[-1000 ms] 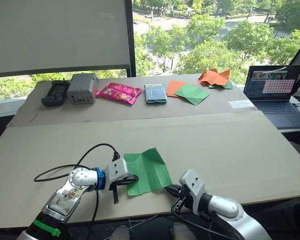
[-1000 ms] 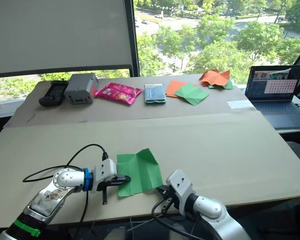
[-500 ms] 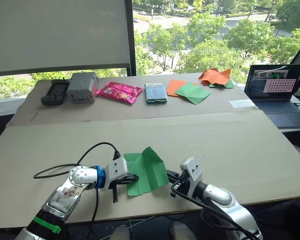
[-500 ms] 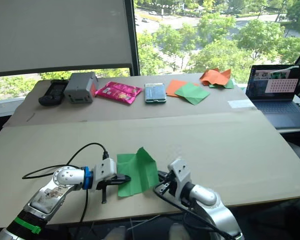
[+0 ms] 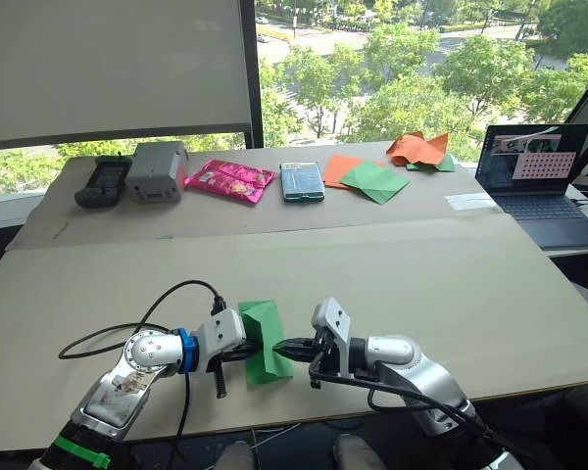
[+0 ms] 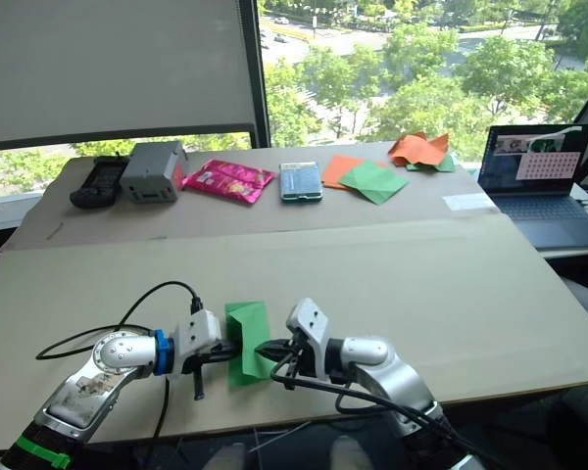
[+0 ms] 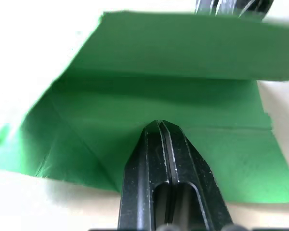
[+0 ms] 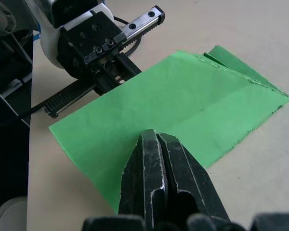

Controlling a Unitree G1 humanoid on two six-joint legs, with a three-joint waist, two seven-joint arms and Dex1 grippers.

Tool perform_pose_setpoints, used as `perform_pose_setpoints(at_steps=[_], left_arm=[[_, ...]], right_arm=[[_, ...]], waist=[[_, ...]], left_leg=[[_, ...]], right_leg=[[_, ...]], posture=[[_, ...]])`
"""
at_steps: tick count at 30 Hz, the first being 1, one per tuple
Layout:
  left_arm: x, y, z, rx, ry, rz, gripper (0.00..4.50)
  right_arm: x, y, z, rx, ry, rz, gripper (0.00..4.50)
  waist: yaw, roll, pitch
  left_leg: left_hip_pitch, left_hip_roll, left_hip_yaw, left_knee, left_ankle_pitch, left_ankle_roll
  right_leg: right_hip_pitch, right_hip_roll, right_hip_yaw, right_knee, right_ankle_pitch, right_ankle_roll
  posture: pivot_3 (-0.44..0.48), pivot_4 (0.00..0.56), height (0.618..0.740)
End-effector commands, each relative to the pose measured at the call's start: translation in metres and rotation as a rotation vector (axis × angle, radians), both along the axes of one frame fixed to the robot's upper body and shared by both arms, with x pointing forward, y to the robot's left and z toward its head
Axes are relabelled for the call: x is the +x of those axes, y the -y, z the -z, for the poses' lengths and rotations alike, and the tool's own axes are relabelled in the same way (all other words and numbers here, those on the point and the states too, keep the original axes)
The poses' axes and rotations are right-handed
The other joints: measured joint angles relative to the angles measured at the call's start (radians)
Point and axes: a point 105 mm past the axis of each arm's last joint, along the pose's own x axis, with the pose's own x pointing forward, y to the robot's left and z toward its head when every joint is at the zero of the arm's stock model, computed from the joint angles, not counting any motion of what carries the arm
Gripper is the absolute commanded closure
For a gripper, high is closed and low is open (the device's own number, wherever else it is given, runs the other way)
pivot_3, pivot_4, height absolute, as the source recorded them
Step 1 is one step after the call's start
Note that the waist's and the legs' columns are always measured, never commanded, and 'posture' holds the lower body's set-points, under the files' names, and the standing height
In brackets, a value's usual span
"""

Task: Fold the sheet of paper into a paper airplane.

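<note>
Folding the paper (image 5: 263, 340) at lower centre, left pincer (image 5: 251, 351) and right pincer (image 5: 282, 348) both clamped together on it, risking a crooked crease or tear if either tugs.

Along the far edge of the tabletop (image 5: 451, 284) sit a black handset (image 5: 99, 181), a grey box (image 5: 157, 170), a pink foil packet (image 5: 230, 180), a small blue-green box, orange and green paper sheets (image 5: 365, 176), crumpled orange paper (image 5: 418, 149), and an open laptop (image 5: 536, 183).
</note>
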Motion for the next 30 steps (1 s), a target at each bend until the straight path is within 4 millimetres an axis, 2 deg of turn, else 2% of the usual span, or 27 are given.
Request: perform_pose_setpoints(at_steps=[1,6,9,12,15,16,18,20,24,27,30], left_arm=[[-0.001,-0.025,0.0,0.052,-0.015,-0.104,4.5],[-0.005,-0.042,-0.02,0.026,-0.002,-0.175,4.5],[-0.004,-0.048,-0.041,-0.05,0.001,-0.218,4.5],[0.002,-0.042,-0.06,-0.18,-0.001,-0.232,4.5],[0.004,-0.026,-0.066,-0.277,-0.046,-0.201,4.5],[0.005,-0.021,-0.064,-0.299,-0.065,-0.196,4.5],[0.009,-0.013,-0.048,-0.307,-0.115,-0.192,4.5],[0.01,-0.01,-0.038,-0.297,-0.136,-0.187,4.5],[0.015,-0.01,-0.016,-0.233,-0.16,-0.186,4.5],[0.015,-0.013,-0.001,-0.153,-0.155,-0.172,4.5],[0.014,-0.012,0.005,-0.121,-0.145,-0.148,4.5]], right_arm=[[0.004,-0.008,0.0,-0.007,0.015,-0.036,4.46],[0.007,-0.009,0.013,-0.053,-0.013,-0.048,4.46],[0.01,-0.009,0.02,-0.084,-0.018,-0.048,4.46],[0.012,-0.01,0.023,-0.096,-0.02,-0.045,4.46],[0.013,-0.011,0.025,-0.101,-0.02,-0.045,4.46],[0.013,-0.011,0.025,-0.103,-0.02,-0.043,4.46],[0.015,-0.01,0.024,-0.105,-0.018,-0.035,4.46],[0.015,-0.01,0.024,-0.105,-0.017,-0.031,4.46],[0.015,-0.008,0.021,-0.106,-0.013,-0.016,4.46],[0.02,-0.006,0.012,-0.094,0.019,0.0,4.46],[0.026,-0.005,-0.001,-0.066,0.045,0.007,4.46]], waist=[[-0.002,0.0,0.0],[0.0,0.0,0.002],[0.0,-0.003,0.004],[0.002,-0.003,0.004],[0.0,-0.004,0.004],[0.0,-0.005,0.003],[-0.002,-0.005,0.001],[-0.007,-0.004,0.001],[-0.01,-0.005,0.001],[-0.008,-0.005,0.002],[0.0,-0.005,0.002]], left_leg=[[0.001,0.0,0.0,0.0,0.0,0.0],[0.0,0.0,0.0,0.0,-0.001,-0.001],[0.001,0.001,0.0,0.0,-0.001,-0.002],[0.001,0.002,0.0,0.0,-0.004,-0.007],[0.001,0.003,0.0,0.0,-0.004,-0.007],[0.002,0.003,0.0,0.0,-0.004,-0.007],[0.003,0.003,0.0,0.0,-0.004,-0.006],[0.004,0.003,0.0,0.0,-0.001,-0.001],[0.005,0.004,0.0,0.0,-0.001,-0.001],[0.005,0.004,0.0,0.0,-0.001,-0.002],[0.004,0.003,0.0,0.0,-0.002,-0.003]], right_leg=[[0.0,0.0,0.0,0.001,0.0,0.0],[-0.001,0.0,0.0,0.002,0.0,0.0],[-0.001,0.0,-0.001,0.001,0.0,0.0],[-0.001,0.0,-0.002,0.001,0.0,-0.001],[0.0,0.001,-0.003,0.001,0.0,-0.001],[0.0,0.001,-0.004,0.001,0.0,-0.001],[0.001,0.001,-0.003,0.002,0.0,-0.001],[0.002,0.002,-0.003,0.002,0.0,-0.001],[0.0,0.003,-0.003,0.008,-0.001,-0.003],[0.0,0.003,-0.003,0.008,-0.002,-0.003],[0.0,0.002,-0.003,0.007,-0.002,-0.004]], posture=[[0.0,0.15,0.721],[0.0,0.15,0.721],[0.0,0.15,0.721],[0.0,0.15,0.721],[0.0,0.15,0.721],[0.0,0.15,0.721],[0.0,0.15,0.721],[0.0,0.15,0.721],[0.0,0.15,0.721],[0.0,0.15,0.721],[0.0,0.15,0.721]])
